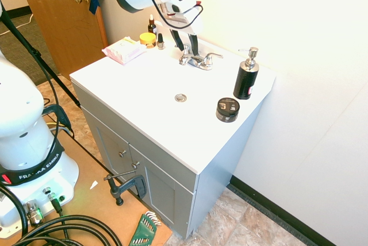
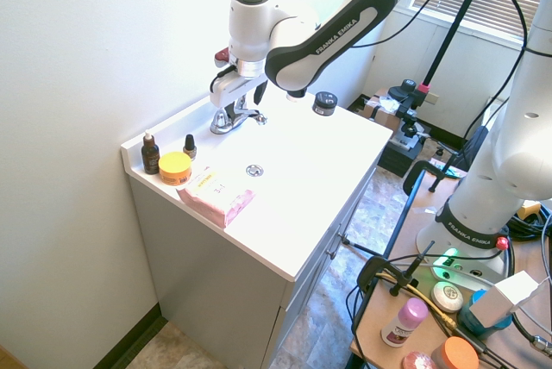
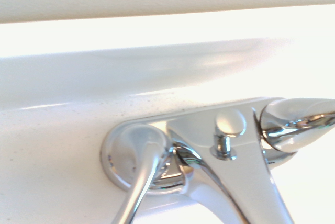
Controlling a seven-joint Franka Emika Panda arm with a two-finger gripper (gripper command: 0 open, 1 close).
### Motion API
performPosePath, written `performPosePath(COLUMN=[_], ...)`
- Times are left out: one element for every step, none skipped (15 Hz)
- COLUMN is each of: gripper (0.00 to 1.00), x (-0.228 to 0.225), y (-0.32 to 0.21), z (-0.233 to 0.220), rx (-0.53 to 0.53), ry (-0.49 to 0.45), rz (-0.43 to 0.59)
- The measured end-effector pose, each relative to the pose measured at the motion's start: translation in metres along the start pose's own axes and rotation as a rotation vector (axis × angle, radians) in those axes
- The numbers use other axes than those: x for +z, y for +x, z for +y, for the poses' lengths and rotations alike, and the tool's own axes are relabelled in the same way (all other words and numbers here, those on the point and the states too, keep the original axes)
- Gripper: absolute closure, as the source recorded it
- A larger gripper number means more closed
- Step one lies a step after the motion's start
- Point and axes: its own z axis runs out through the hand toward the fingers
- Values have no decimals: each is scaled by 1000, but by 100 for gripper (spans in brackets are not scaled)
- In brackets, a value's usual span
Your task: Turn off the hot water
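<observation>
Faucet (image 1: 196,59) at the back of the white vanity top (image 1: 149,99) is where I have the gripper (image 1: 185,43) moving, hanging just above its left side. From my first exterior view the two dark fingers (image 1: 179,40) point down with a clear gap between them, so I read the jaws as open, holding nothing. The hot water lever (image 1: 185,56), the small chrome handle on the left arm of the faucet, sits right beneath the fingertips, roughly under the gap; I cannot tell from here whether a finger touches it. The twin lever (image 1: 212,57) on the right of the spout lies off to the side of the jaws, apart from them. I see no water running into the basin, and the drain (image 1: 180,97) lies well in front of the faucet.

My second exterior view shows the arm reaching in from the right, with the gripper (image 2: 235,100) hanging over the faucet (image 2: 235,117). The wrist view looks closely at the chrome: the hot water lever (image 3: 137,174) runs down toward the bottom edge, the spout base (image 3: 230,171) beside it.

A black soap bottle (image 1: 246,75) and a round black jar (image 1: 227,109) stand to the right, a yellow jar (image 1: 148,38) and a pink packet (image 1: 123,50) to the left.
</observation>
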Motion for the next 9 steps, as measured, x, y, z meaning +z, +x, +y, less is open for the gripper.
performPosePath(gripper=[0,0,0,0,0,0,0,0,0], x=[-1,-2,-1,0,0,0,-1,-3,-6], y=[-3,-4,-4,-4,-3,-4,-3,-3,-4], z=[-5,-11,-18,-24,-29,-30,-29,-26,-17], rx=[-6,-10,-11,-11,-9,-5,-1,-7,-38], ry=[6,14,21,29,38,38,39,40,28], rz=[-1,1,1,1,1,-4,-15,-35,-61])
